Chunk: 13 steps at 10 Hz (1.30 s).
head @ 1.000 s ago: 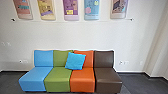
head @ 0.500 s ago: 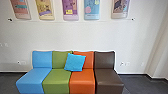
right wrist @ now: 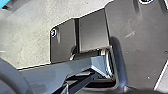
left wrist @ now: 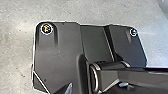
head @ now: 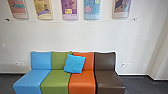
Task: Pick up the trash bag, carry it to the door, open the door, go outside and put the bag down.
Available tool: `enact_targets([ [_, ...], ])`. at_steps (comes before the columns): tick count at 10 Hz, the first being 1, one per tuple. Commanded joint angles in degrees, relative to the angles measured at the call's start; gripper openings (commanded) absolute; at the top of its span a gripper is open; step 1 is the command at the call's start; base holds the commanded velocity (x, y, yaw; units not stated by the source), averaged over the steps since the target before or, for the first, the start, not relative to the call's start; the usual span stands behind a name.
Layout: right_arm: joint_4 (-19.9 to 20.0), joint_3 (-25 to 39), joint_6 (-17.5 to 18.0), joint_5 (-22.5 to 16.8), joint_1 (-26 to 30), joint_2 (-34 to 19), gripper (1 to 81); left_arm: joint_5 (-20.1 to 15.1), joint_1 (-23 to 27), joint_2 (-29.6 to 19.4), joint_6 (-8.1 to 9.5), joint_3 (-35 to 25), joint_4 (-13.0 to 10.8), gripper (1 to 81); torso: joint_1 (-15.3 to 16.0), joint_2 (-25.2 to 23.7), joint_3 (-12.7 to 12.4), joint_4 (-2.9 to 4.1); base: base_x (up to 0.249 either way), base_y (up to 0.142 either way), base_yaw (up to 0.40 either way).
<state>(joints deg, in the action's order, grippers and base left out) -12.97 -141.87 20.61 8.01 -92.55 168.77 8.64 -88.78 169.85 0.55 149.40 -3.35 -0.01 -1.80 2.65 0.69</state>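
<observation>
Grip of left end effector and right end effector cannot be told, nor the trash bag's whereabouts. Pale floor (left wrist: 15, 50) lies below; ahead, a blue cushion (head: 74, 63) leans between green chair (head: 55, 78) and orange chair (head: 82, 81), beneath posters (head: 70, 9).

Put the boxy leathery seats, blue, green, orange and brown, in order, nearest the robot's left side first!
1. Boxy blue leathery seat, left end of the row.
2. Boxy green leathery seat, just right of it.
3. Boxy orange leathery seat, right of the green.
4. Boxy brown leathery seat, right end.
</observation>
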Motion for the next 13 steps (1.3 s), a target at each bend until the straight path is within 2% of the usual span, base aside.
enact_targets([
  [1, -1.00, 0.64, -0.58, -2.65, 2.15, 0.02, 81.1, -2.84, 2.60, -0.03, 0.33, -0.24, 0.28, 81.1, 0.01, 0.00, 0.00, 0.00, 0.123, 0.000, 0.000],
  [13, -0.48, -0.23, -0.58, -2.74, 2.15, 0.10, 81.1, -2.84, 2.69, -0.12, 0.33, -0.24, 0.28, 81.1, 0.01, 0.00, 0.00, 0.00, 0.115, 0.000, 0.000],
])
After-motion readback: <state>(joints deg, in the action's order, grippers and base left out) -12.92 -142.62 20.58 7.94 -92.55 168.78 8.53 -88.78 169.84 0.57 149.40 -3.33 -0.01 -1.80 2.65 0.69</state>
